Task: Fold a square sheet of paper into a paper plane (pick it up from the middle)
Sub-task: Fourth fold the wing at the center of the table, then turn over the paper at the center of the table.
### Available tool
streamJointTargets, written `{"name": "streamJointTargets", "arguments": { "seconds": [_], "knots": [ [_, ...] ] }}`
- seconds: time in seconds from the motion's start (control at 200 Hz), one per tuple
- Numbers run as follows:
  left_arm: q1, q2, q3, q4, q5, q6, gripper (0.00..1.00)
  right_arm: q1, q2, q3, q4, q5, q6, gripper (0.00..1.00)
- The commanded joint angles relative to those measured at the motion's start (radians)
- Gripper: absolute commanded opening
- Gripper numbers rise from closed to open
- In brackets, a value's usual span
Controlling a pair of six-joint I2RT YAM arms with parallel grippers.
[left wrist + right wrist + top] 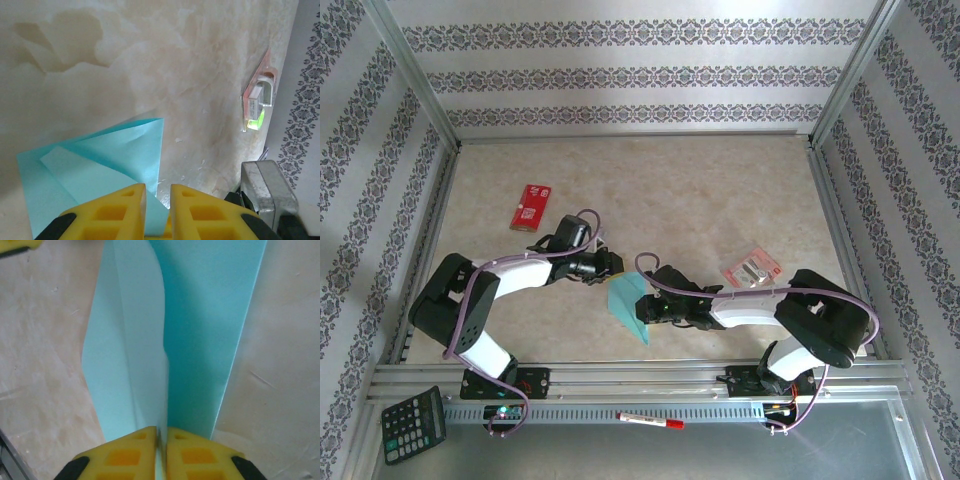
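Tightly clamped right gripper [162, 431] on teal paper [210, 330].

Both arms bent inward, meeting at frame ctr. L gripper [612, 265] jaws slightly apart; R gripper [645, 306] clamped on paper [631, 318].

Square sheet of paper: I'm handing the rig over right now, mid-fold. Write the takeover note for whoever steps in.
Right claw: shut on the square sheet of paper, pinching a raised fold.
Left claw: slightly open, the sheet's edge sits in the gap, not clamped as far as shows.
Sheet: between the two claws, already creased narrower, with a flap folded over.
Done: sheet picked up, first folds in.
Left: the remaining folds; the pointed shape is not finished.
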Motion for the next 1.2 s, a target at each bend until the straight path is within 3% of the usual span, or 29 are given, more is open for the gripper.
{"name": "streamJointTargets", "arguments": {
  "seconds": [0.0, 0.165, 0.3, 0.42, 0.48, 0.62, 0.684, 0.784, 0.919, 1.124, 1.194],
  "knots": [
    [0.032, -0.057, 0.025, -0.054, -0.006, 0.024, 0.2, -0.011, -0.017, -0.002, 0.034, 0.001, -0.006, 0.02],
    [0.086, -0.137, 0.045, -0.139, -0.022, 0.035, 0.2, -0.067, -0.13, 0.001, -0.058, 0.01, -0.044, 0.0],
    [0.149, -0.221, 0.062, -0.226, -0.04, 0.049, 0.25, -0.176, -0.327, 0.082, -0.389, 0.126, -0.188, 0.0],
    [0.214, -0.288, 0.064, -0.295, -0.056, 0.068, 0.27, -0.232, -0.462, 0.256, -0.76, 0.391, -0.364, 0.0],
    [0.245, -0.316, 0.055, -0.309, -0.054, 0.068, 0.29, -0.22, -0.463, 0.361, -0.92, 0.585, -0.416, 0.0],
    [0.308, -0.363, 0.023, -0.32, -0.056, 0.059, 0.33, -0.083, -0.311, 0.546, -1.225, 0.976, -0.386, 0.0],
    [0.332, -0.37, 0.005, -0.318, -0.055, 0.049, 0.36, -0.01, -0.197, 0.599, -1.331, 1.065, -0.294, 0.0],
    [0.368, -0.37, -0.021, -0.291, -0.026, 0.024, 0.4, 0.088, 0.016, 0.685, -1.457, 1.103, -0.126, 0.0],
    [0.401, -0.368, -0.035, -0.291, -0.004, 0.035, 0.42, 0.187, 0.293, 0.819, -1.521, 1.064, -0.008, 0.0],
    [0.465, -0.395, -0.058, -0.331, -0.027, 0.072, 0.44, 0.279, 0.537, 0.976, -1.424, 0.924, 0.009, 0.0],
    [0.498, -0.41, -0.077, -0.335, -0.029, 0.071, 0.45, 0.292, 0.578, 1.021, -1.38, 0.868, 0.008, 0.1]
  ]
}}
